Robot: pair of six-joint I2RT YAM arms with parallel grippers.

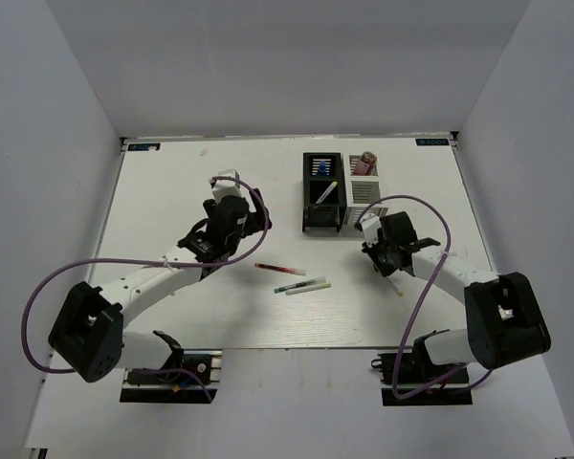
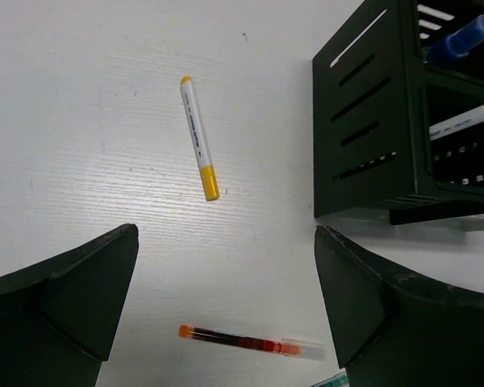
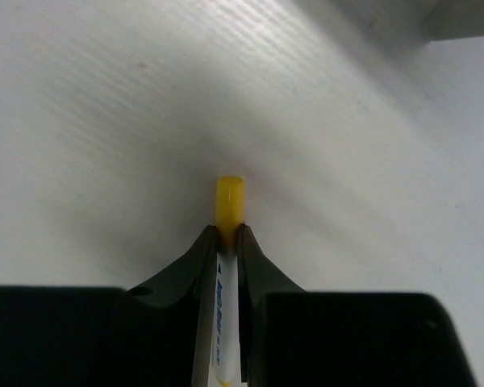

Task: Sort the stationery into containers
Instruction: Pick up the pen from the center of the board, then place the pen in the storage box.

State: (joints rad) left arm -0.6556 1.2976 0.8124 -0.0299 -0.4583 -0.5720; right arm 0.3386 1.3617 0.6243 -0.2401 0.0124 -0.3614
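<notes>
Top external: high at the near side, steep down, whole table (image 1: pixel 172 191). Left wrist: mid-height, looking down; shares black organiser (image 2: pixel 363 121) and red pen (image 2: pixel 250 344) with top. Right wrist: very close above table.

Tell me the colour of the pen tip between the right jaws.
The pen tip is yellow; see the right wrist view.

White table (image 2: pixel 105 161): faint streaky grain, fills gap between left fingers (image 2: pixel 64 298) and the space ahead of them. Tiny dark speck (image 2: pixel 244 36) on it, far ahead of those tips. Same tabletop below and beyond right fingers (image 3: pixel 181 270); soft grey shadow (image 3: pixel 145 218) just past tips. Pale grey walls (image 1: pixel 287 67) close table on three sides, well apart from both finger pairs. Two small dark-blue labels at far corners: one (image 1: pixel 143 146) beyond and left of left fingers, other (image 1: pixel 432 142) beyond right fingers. Faint smudge (image 1: pixel 203 150) ahead of left fingers, near far edge.
</notes>
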